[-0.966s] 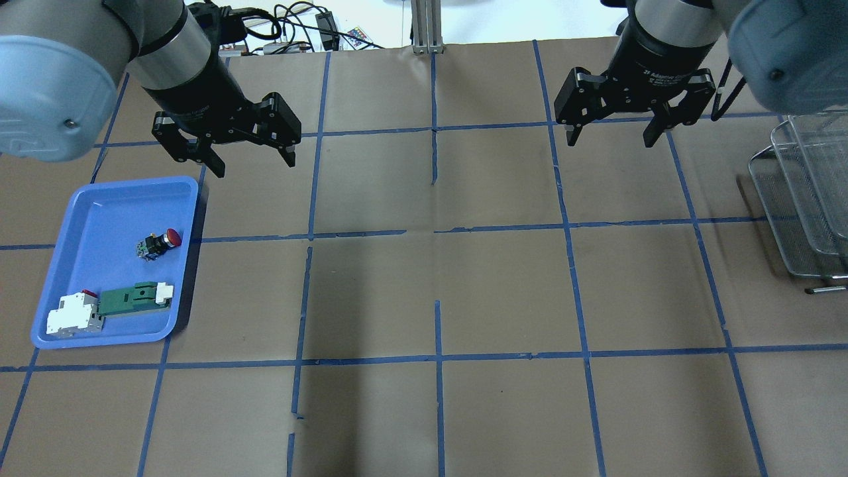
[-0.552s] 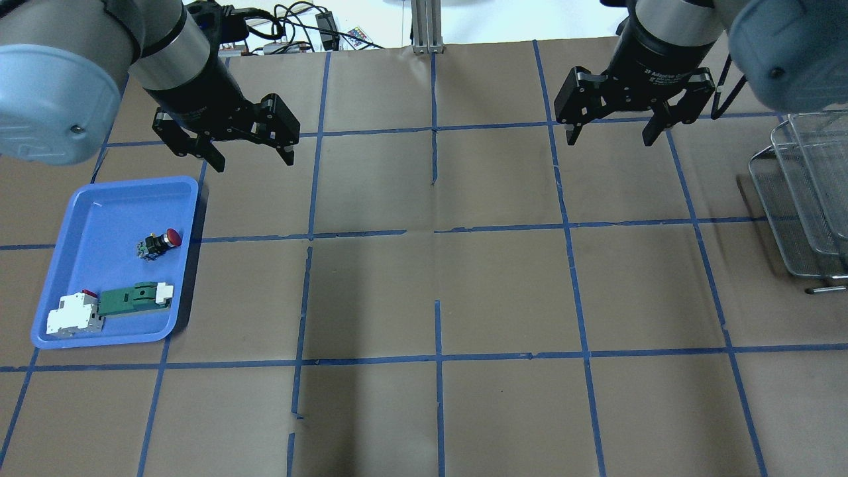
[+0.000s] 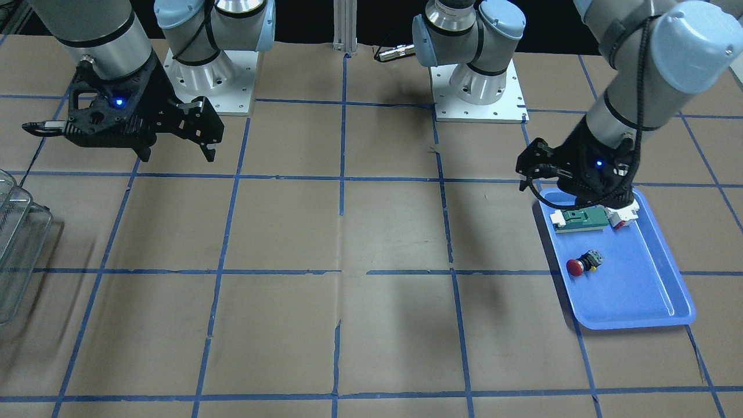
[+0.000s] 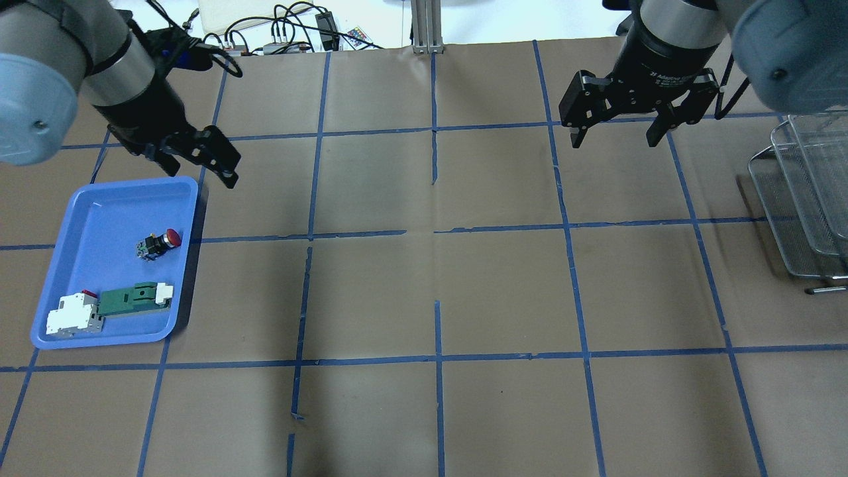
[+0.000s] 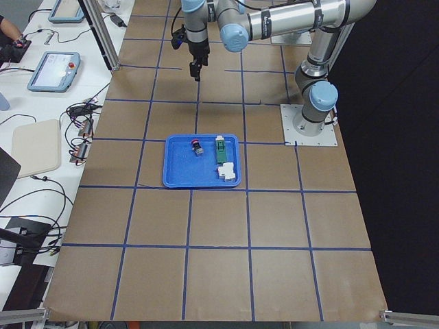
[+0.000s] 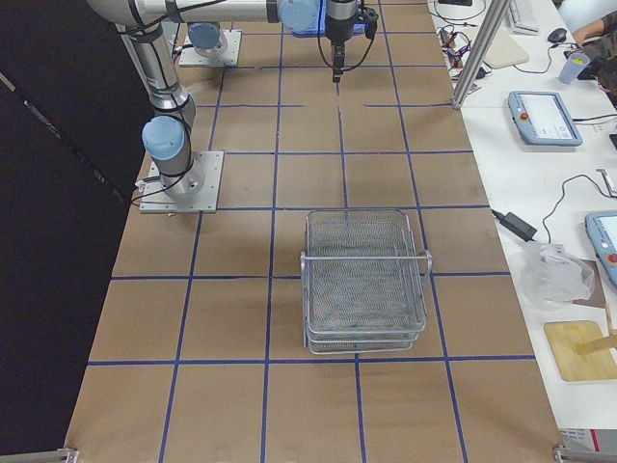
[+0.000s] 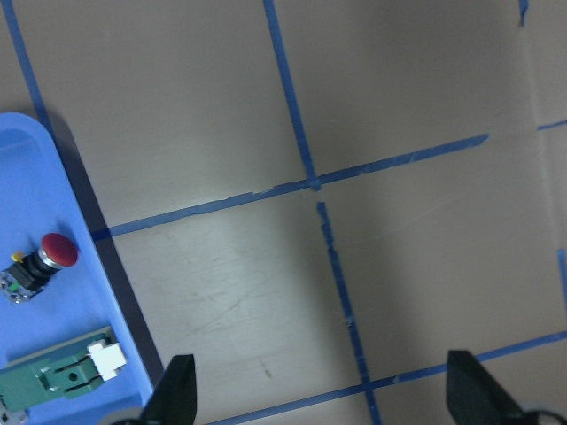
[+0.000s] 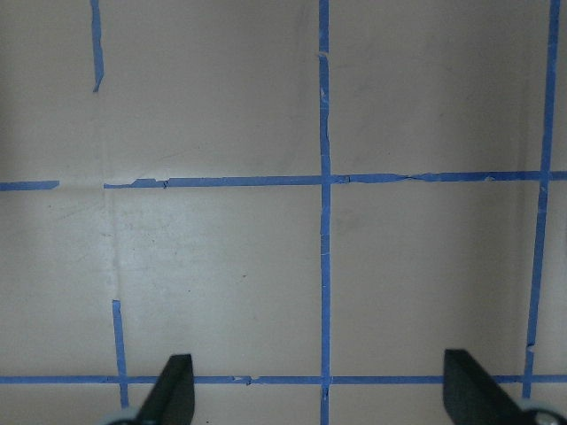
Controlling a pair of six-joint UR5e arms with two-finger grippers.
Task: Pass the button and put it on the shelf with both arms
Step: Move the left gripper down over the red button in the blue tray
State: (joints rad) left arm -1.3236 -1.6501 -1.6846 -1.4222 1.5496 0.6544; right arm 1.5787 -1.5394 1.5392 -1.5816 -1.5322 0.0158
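The shelf (image 6: 366, 280) sits far right on the tabletop (image 4: 503, 291), the tray (image 4: 99, 218) far left; my left hand (image 7: 323, 394) and right hand (image 4: 614, 136) both hang spread and empty. The button (image 4: 159, 244) lies on its side in the tray: light, rigid, likely to roll, I judge, so I'd pinch its black body.

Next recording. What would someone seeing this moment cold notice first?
The blue tray on the robot's left side of the table stands out, with the red button lying in it apart from a green-and-white part and a white block. The left gripper hangs open close to the tray, and the right gripper is open above the table's other half. The wire shelf sits at the far end, on the robot's right.
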